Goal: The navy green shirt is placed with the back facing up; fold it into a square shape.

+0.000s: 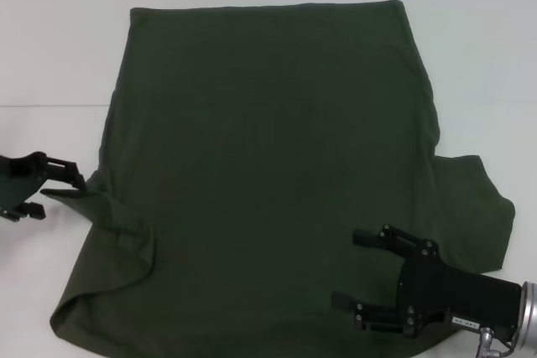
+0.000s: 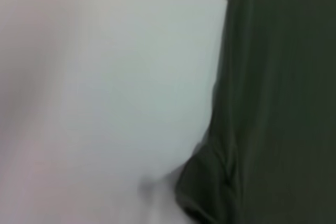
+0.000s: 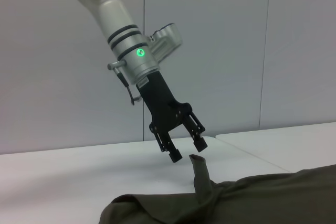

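Evidently soft and limp, the navy green shirt (image 1: 268, 173) lies flat on the white table (image 1: 470, 56), its long axis running away from me, one sleeve spread to my right. I would grip it at hems and sleeve edges, since it will drape and slide. My left gripper (image 3: 184, 148) hangs unclenched just above a peaked sleeve tip; my right gripper (image 1: 362, 270) hovers released over the near right edge.

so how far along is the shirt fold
Early. The navy green shirt lies mostly flat, only its left sleeve partly turned in. The left gripper, fingers open, sits just off a raised sleeve tip; the right gripper hovers open over the near-right part. Right sleeve and square folds remain.
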`<state>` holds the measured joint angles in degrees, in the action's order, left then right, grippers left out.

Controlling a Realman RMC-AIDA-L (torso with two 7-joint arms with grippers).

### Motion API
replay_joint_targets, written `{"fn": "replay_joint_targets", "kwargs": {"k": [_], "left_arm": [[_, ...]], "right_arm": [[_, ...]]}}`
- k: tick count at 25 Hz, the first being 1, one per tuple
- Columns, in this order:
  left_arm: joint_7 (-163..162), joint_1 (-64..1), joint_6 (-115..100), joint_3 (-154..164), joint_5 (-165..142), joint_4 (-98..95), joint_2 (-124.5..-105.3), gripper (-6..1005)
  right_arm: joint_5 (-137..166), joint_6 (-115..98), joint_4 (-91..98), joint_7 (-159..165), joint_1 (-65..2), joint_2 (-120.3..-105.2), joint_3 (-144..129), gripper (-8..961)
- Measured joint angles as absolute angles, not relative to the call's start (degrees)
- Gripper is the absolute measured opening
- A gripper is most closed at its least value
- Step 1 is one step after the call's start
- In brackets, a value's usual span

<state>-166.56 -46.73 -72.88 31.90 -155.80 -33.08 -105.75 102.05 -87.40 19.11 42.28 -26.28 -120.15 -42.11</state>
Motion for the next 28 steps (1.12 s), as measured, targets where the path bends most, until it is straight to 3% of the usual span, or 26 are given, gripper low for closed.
{"fn": "replay_joint_targets", "kwargs": {"k": [8, 28], "left_arm": [[-166.29, -46.05, -68.64, 30.07, -153.76, -32.74, -107.4, 823], [-166.53, -47.18, -63.76, 33.08, -153.99, -28.88, -107.87, 815]], "right_arm": [[102.04, -86.77, 19.07, 42.06, -26.39, -120.19, -42.09, 936], [102.04, -85.99, 19.07, 42.01, -26.85, -120.14, -42.09, 937]]}}
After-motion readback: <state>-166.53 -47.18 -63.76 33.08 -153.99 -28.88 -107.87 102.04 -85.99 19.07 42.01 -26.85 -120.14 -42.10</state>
